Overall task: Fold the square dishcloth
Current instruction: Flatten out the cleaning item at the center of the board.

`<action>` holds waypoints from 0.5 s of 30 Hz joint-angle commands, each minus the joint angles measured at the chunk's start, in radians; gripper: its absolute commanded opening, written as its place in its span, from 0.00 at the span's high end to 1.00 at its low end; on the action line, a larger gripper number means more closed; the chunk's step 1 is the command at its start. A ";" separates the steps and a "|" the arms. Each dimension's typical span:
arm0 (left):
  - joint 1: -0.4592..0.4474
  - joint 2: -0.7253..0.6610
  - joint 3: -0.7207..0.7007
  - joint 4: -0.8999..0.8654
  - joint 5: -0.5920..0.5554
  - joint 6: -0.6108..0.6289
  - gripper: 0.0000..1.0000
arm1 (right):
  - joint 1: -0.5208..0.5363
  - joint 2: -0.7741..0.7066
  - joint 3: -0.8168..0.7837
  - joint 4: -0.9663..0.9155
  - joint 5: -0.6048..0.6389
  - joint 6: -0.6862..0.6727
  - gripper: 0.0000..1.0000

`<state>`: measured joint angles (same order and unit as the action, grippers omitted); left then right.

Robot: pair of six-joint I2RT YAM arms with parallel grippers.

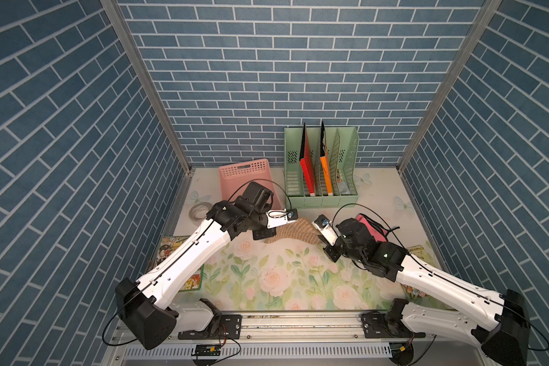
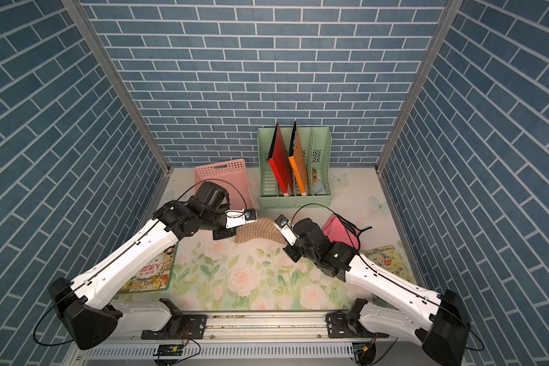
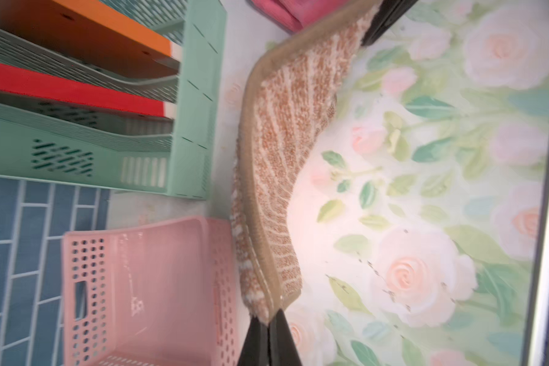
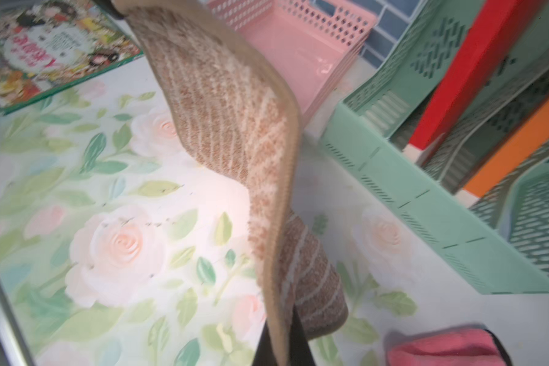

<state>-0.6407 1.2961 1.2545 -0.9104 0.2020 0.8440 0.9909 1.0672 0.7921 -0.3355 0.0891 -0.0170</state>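
Observation:
The square dishcloth, brown with pale stripes and a tan hem, hangs stretched between my two grippers above the floral table top, sagging in the middle. My left gripper is shut on one corner of it, where two layers meet at the fingertips; in a top view it sits at the cloth's left end. The opposite end is pinched at its hem by my right gripper, also shut. The dishcloth fills the middle of both wrist views.
A pink basket and a green file holder with a red and an orange book stand behind the cloth. A tape roll lies far left. A pink cloth lies under the right wrist. Picture books lie at both sides.

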 commanded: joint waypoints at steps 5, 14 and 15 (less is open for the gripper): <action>-0.027 -0.034 -0.227 -0.119 0.099 -0.027 1.00 | 0.123 0.107 -0.005 -0.146 -0.127 0.256 1.00; -0.027 -0.110 -0.378 -0.171 0.085 -0.001 1.00 | 0.235 0.064 -0.222 -0.069 -0.261 0.514 1.00; -0.027 -0.111 -0.392 -0.170 0.097 -0.005 1.00 | 0.245 0.060 -0.243 -0.065 -0.270 0.539 1.00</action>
<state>-0.6647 1.1831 0.9039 -1.0237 0.2871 0.8349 1.2152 1.1500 0.5903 -0.4011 -0.1280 0.3855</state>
